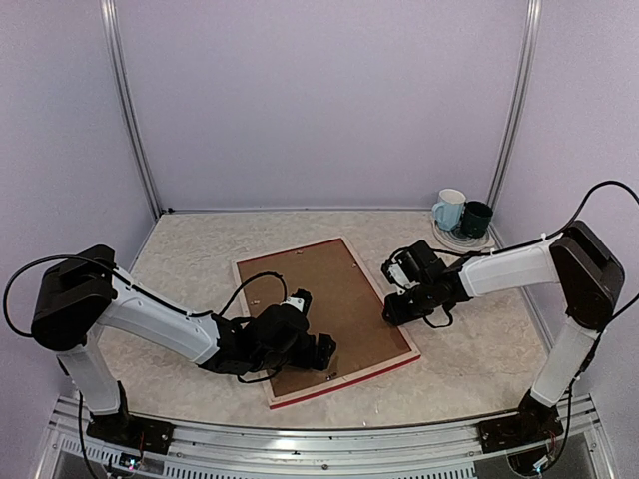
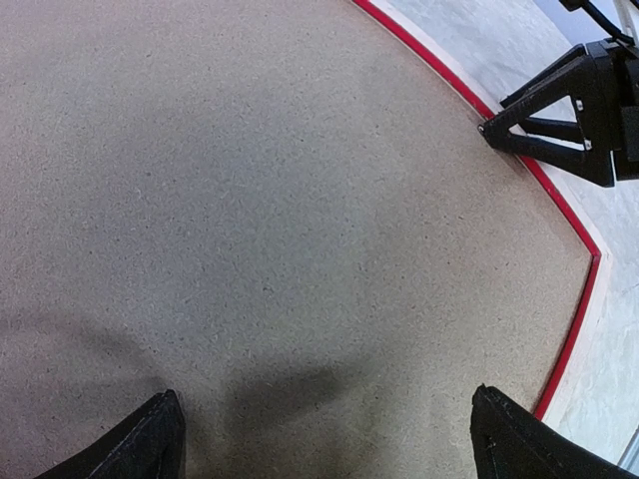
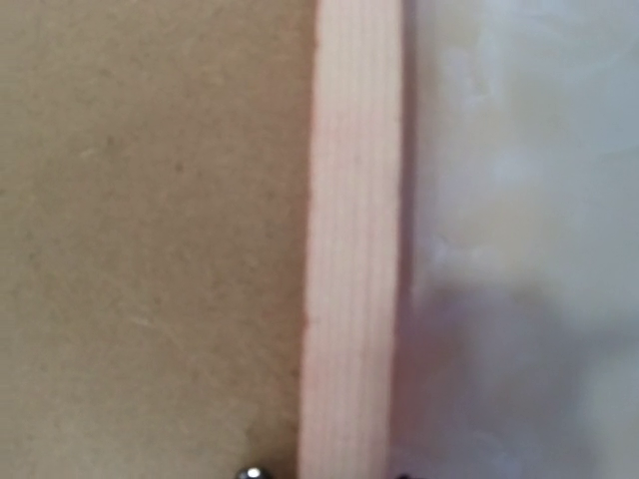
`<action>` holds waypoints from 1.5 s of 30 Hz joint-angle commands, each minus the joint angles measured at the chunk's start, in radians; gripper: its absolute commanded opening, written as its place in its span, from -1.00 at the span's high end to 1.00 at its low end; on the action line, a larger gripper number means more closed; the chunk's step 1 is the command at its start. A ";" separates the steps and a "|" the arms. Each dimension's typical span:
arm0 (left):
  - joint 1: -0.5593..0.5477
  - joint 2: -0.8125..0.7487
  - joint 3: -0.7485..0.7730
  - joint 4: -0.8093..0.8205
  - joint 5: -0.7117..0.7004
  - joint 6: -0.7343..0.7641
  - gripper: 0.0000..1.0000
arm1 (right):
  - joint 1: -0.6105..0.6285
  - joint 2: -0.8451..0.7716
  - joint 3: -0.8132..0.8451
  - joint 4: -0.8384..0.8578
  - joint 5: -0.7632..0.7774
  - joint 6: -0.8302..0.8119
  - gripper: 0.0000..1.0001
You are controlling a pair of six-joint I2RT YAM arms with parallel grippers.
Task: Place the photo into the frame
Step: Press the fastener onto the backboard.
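Judging the photo already inside, though unseen, we find the frame (image 1: pixel 344 382) face down on the table (image 1: pixel 479 339), brown backing board (image 1: pixel 329 289) filling it, left tool (image 2: pixel 324 427) wide above the board, right tool (image 1: pixel 391 313) narrow astride the frame's rail, its grip unclear.

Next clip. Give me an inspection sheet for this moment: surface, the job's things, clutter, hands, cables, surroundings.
Surface: pale mottled tabletop.
Job's things: thin rectangular frame, with pale wood sides and a red edge, lies face down mid-table with its brown fibreboard backing uppermost. The photo is not visible.
Clutter: pale blue mug and dark green mug on a round plate in the far right corner, apart from the frame.
Hands: left hand is open, low over the backing. Right hand is at the frame's right side, jaws either side of it; whether it grips cannot be told.
Cables: black left cable arches over the backing; black right cable loops above its arm.
Surroundings: lilac walls, metal uprights.
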 commanded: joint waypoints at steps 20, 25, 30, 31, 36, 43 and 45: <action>-0.004 -0.011 -0.001 -0.029 -0.011 -0.006 -0.97 | -0.058 -0.127 0.046 -0.166 -0.077 -0.037 -0.23; -0.005 -0.012 0.006 -0.028 -0.003 0.000 -0.97 | -0.066 -0.106 0.064 -0.171 -0.036 -0.026 -0.23; -0.007 -0.005 0.013 -0.028 0.006 0.003 -0.97 | -0.066 -0.047 0.074 -0.159 -0.030 -0.023 -0.22; -0.006 -0.004 0.013 -0.028 0.006 0.002 -0.97 | -0.066 -0.036 0.074 -0.155 -0.034 -0.025 -0.22; -0.006 0.003 0.017 -0.029 0.010 0.004 -0.97 | -0.065 0.000 0.064 -0.136 -0.061 -0.031 -0.20; -0.006 0.027 0.043 -0.033 0.021 0.009 -0.97 | -0.065 0.042 0.056 -0.127 -0.050 -0.038 -0.17; -0.006 0.033 0.049 -0.034 0.023 0.012 -0.97 | -0.065 0.046 0.055 -0.120 -0.054 -0.037 -0.17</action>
